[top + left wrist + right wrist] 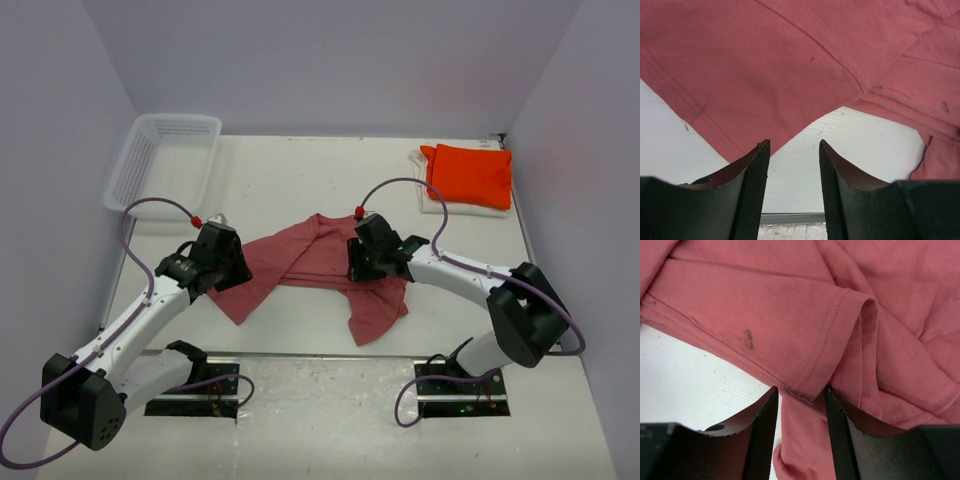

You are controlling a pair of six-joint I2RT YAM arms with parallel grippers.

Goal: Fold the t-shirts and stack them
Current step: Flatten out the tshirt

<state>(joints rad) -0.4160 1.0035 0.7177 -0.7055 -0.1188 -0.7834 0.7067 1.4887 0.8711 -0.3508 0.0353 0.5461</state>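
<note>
Plainly the dusty rose-red t-shirt [315, 270] is nowhere near folded. It lies rumpled in the middle of the table [300, 180], one side doubled over itself and a flap trailing toward the near edge. A short sleeve [840, 320] sits bunched at the tips of the right gripper [801, 390], whose fingers stand apart with the sleeve's hem just nosing into the gap, nothing pinched. The left gripper [792, 145] is likewise spread, with bare tabletop between its fingers and the shirt's edge just beyond them. Far right, the bright orange t-shirt [468, 175] rests folded on a white t-shirt [432, 203]; a white mesh basket [135, 165] stands far left. My worry is the layered sleeve: the right gripper may catch several thicknesses, or only the top fold, and drag the cloth in a lump rather than spread it. The left could shut on air.
</note>
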